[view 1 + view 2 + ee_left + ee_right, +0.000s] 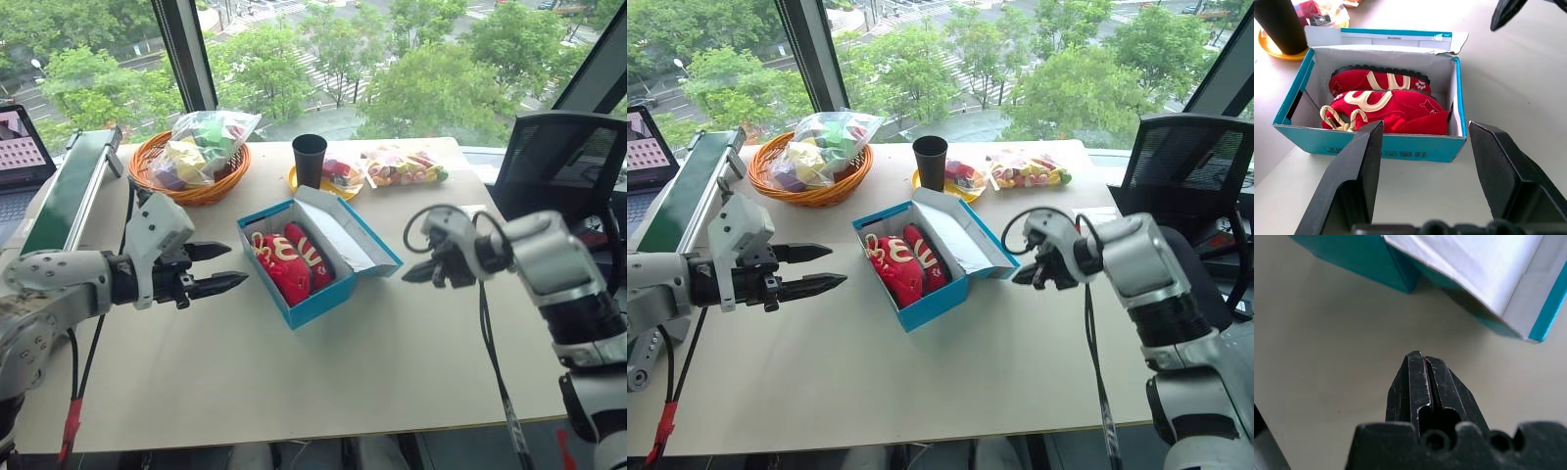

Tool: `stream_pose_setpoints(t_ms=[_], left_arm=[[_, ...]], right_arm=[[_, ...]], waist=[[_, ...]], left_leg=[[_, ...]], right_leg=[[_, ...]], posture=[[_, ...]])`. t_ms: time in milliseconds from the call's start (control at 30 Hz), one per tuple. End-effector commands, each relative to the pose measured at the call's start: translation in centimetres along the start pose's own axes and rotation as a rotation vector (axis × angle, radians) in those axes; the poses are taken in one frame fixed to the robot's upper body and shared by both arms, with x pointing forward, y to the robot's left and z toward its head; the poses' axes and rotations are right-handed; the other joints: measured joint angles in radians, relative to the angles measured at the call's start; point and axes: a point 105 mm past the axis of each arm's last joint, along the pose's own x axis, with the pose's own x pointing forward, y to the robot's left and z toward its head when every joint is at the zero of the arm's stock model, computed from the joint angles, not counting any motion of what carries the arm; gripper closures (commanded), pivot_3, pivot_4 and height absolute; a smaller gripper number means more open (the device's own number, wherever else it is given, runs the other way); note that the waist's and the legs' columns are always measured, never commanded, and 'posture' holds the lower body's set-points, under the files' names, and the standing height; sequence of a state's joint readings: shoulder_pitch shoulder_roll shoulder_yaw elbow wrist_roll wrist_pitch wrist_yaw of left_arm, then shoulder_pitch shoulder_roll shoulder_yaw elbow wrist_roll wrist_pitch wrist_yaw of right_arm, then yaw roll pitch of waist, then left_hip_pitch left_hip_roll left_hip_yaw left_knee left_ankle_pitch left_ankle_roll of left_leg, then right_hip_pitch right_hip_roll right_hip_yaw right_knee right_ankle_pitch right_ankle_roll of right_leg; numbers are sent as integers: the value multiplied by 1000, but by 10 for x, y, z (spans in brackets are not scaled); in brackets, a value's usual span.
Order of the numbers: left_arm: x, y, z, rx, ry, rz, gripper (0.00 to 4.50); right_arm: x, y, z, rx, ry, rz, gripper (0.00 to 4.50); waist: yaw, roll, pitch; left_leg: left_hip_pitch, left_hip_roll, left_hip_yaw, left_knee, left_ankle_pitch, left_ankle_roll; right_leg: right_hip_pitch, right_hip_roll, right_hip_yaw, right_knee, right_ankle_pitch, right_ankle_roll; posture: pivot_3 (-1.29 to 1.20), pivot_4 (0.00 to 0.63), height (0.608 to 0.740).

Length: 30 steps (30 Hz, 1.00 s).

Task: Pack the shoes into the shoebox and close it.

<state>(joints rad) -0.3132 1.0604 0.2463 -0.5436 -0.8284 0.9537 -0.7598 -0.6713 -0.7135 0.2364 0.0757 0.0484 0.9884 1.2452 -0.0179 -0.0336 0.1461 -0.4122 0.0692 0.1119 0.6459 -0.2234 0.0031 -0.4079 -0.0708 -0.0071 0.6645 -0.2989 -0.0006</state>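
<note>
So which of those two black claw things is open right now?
The left end effector, beside the shoebox: its fingers stand apart. The right end effector has its fingers pressed together.

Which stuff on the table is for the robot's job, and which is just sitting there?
For the job: shoes, shoebox.
Just lying about: basket, black cup, yellow plate, bags of sweets, laptop.
</note>
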Motion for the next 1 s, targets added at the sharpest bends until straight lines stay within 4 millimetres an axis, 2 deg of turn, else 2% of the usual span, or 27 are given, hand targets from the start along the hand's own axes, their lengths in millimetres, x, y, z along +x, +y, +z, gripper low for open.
stream_pose_setpoints(t_ms=[33, 267, 433, 533, 733, 867, 1000], left_arm=[[-4, 4, 11, 57, -14, 9, 1560], [-10, 6, 10, 64, 8, 27, 1560], [-10, 5, 13, 66, 2, 32, 1560], [-11, 4, 12, 69, 6, 33, 1560], [-13, 4, 15, 74, 6, 37, 1560], [-14, 5, 16, 72, 8, 35, 1560], [-14, 7, 16, 72, 13, 35, 1560]], right_arm=[[33, -11, -6, 220, -118, -47, 4424], [79, -24, -13, 528, -286, -89, 4424], [93, -34, -1, 633, -468, -126, 4424], [87, -42, 7, 831, -683, -54, 4424], [77, -56, -3, 1002, -833, -27, 4424], [52, -63, 20, 1001, -999, 74, 4424], [36, -48, 59, 851, -1060, 227, 4424]], waist=[[-1, 0, 0], [6, -1, 0], [-7, -2, -1], [-10, -4, -1], [-13, -4, -1], [-12, -4, -1], [-20, -3, 0]], left_leg=[[1, 0, 0, 0, 2, -3], [0, 0, 2, 1, 5, -8], [8, 1, 1, 0, 2, -4], [10, 2, 1, 0, 2, -4], [21, 2, 1, -1, 1, -2], [22, 2, 1, -1, 1, -2], [19, 2, 2, -3, 1, -2]], right_leg=[[1, 1, 0, 0, 0, 0], [1, 1, 1, 0, 0, 0], [6, 2, 4, 1, 0, 0], [9, 4, 5, 2, 1, 0], [20, 4, 7, 0, 1, 0], [20, 4, 8, 0, 1, 0], [17, 5, 10, 0, 1, 1]], posture=[[0, 150, 737], [0, 150, 737], [0, 150, 737], [0, 150, 737], [0, 150, 737], [0, 150, 737], [0, 150, 737]])
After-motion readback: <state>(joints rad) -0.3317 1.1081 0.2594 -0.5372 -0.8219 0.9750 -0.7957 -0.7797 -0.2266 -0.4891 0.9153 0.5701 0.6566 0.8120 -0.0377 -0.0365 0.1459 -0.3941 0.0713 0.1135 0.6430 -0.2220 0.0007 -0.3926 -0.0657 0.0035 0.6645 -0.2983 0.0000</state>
